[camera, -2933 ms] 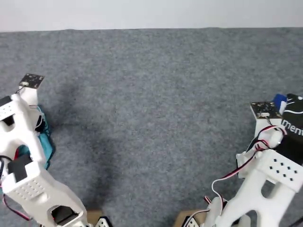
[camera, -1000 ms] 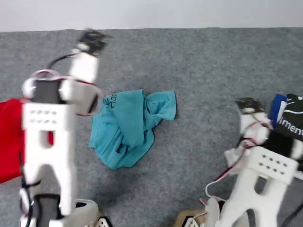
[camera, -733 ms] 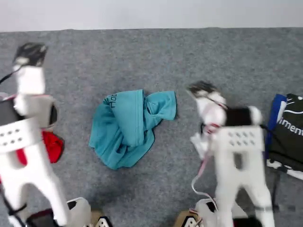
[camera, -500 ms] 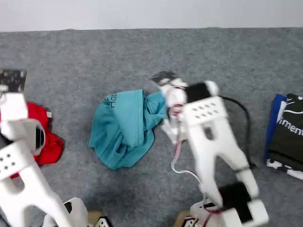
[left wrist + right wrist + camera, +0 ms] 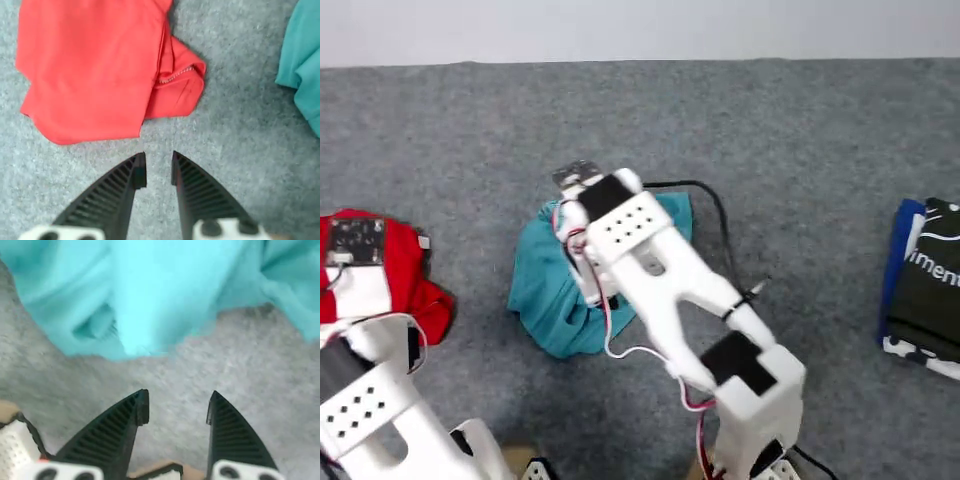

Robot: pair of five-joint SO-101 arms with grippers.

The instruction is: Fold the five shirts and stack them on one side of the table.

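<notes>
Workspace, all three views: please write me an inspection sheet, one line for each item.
Surface: grey felt-like table cover, flat, no stains seen.
Job's things: teal shirt crumpled near the middle; red shirt crumpled at the left; folded stack at the right edge, a dark shirt on top of a blue one.
Clutter: nothing seen.
Grippers: left gripper slightly open, empty, above the cover beside the red shirt; right gripper open, empty, at the edge of the teal shirt.
Cables: red and white wires along the right arm; black cable loops beside it.
Surroundings: pale strip beyond the far edge.
</notes>
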